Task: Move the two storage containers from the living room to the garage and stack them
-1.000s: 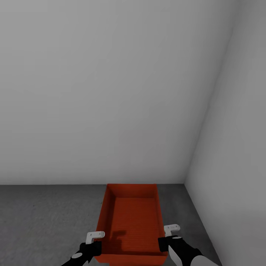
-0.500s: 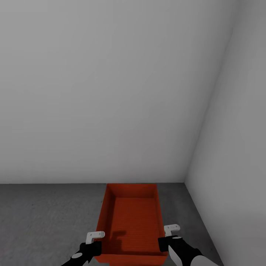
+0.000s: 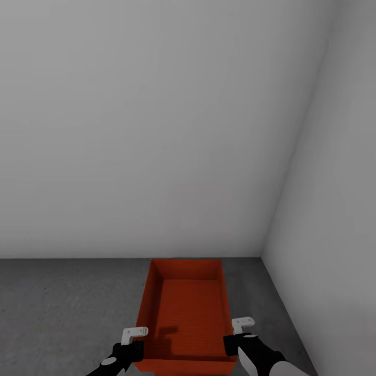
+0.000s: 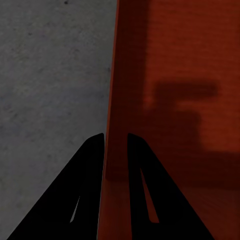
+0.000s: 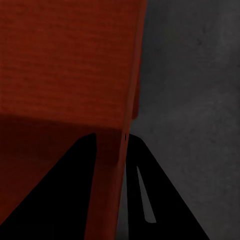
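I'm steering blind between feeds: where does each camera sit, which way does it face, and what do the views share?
Head view: high up, facing forward and down at the storage container, floor, both grippers.
Left wrist view: along the left gripper, straddling a container wall.
Right wrist view: along the right gripper, straddling the opposite wall.
Shared: container and concrete floor.

Little has changed across the second. The bin is moving slowly away from the back wall, and the left pincer and right pincer grip its side walls exactly as before. The head view itself has shifted slightly.
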`<state>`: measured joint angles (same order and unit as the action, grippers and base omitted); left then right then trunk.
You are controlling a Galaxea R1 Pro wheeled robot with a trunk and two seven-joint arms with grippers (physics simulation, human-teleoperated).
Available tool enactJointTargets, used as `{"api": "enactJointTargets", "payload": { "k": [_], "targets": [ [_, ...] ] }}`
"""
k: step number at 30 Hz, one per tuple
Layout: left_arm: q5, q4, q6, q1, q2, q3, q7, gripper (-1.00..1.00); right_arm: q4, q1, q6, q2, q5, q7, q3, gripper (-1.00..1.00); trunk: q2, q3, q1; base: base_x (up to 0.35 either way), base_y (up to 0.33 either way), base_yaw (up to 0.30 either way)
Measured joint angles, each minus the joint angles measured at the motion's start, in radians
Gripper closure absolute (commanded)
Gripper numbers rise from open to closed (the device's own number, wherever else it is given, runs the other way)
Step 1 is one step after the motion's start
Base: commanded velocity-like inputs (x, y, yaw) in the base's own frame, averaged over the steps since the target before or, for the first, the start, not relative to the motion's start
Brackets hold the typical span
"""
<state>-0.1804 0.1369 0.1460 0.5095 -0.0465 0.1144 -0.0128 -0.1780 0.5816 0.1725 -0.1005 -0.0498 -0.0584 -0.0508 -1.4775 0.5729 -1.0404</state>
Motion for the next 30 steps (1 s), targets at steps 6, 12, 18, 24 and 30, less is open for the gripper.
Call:
{"api": "enactJointTargets", "payload": {
  "k": [6,12,18,24,30],
  "targets": [
    [0.0,0.0,0.0,0.0,0.0,0.0,0.0,1.0,0.0,0.0,0.0,0.0,0.0,0.0,0.0,1.0,-0.014,0.006,-0.008,0.0,0.0,0.0],
    [0.0,0.0,-0.001,0.0,0.0,0.0,0.0,1.0,0.001,0.0,0.0,0.0,0.001,0.0,0.0,1.0,-0.056,0.025,-0.031,0.0,0.0,0.0],
    [0.0,0.0,-0.001,0.0,0.0,0.0,0.0,1.0,0.001,0.0,0.0,0.0,0.001,0.0,0.0,1.0,-0.098,0.044,-0.054,0.0,0.0,0.0],
    [0.0,0.0,-0.001,0.0,0.0,0.0,0.0,1.0,0.0,0.0,0.0,0.0,0.0,0.0,0.0,1.0,-0.119,0.053,-0.065,0.0,0.0,0.0],
    [0.0,0.0,0.0,0.0,0.0,0.0,0.0,1.0,0.0,0.0,0.0,0.0,0.0,0.0,0.0,1.0,-0.154,0.069,-0.084,0.0,0.0,0.0]
  ]
}}
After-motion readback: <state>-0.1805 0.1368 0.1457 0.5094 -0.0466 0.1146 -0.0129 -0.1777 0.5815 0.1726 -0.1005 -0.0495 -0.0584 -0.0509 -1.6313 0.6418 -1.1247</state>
